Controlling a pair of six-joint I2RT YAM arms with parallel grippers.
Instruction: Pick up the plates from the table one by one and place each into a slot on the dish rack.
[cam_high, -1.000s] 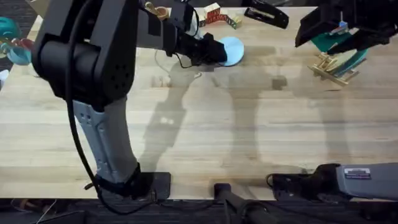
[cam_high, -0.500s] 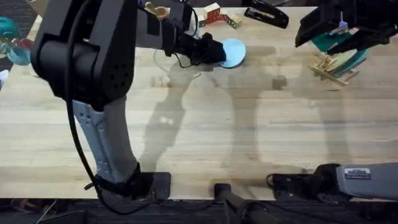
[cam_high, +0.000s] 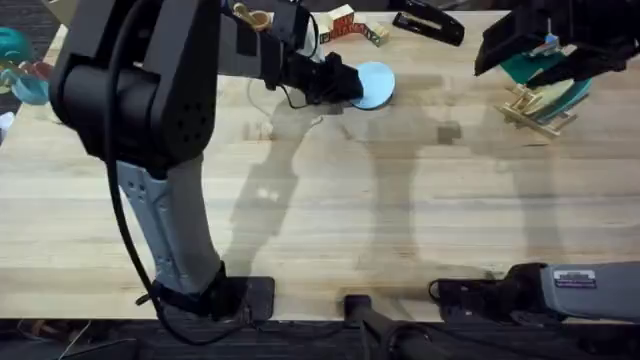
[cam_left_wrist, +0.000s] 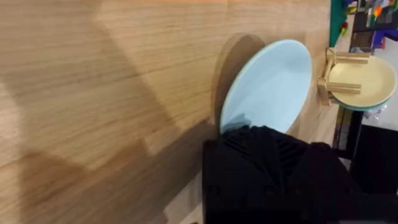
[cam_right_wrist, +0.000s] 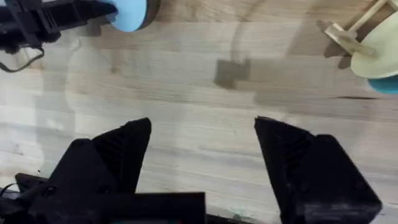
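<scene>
Far from the dish rack (cam_high: 540, 108), left gripper (cam_high: 338, 82) pinches light blue plate (cam_high: 374, 84) at its rim; stiff, light, prob. slippery. Right gripper (cam_right_wrist: 202, 152) open, empty.

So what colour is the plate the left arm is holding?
Light blue plate, clearest in the left wrist view.

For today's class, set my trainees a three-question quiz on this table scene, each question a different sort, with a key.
1. True or false: the left gripper grips the light blue plate.
2. Where is the teal plate? A) flat on the table B) in the dish rack C) in the right gripper
3. Fill in: the right gripper's fingers stand ____.

Key: 1 true; 2 B; 3 open.
</scene>
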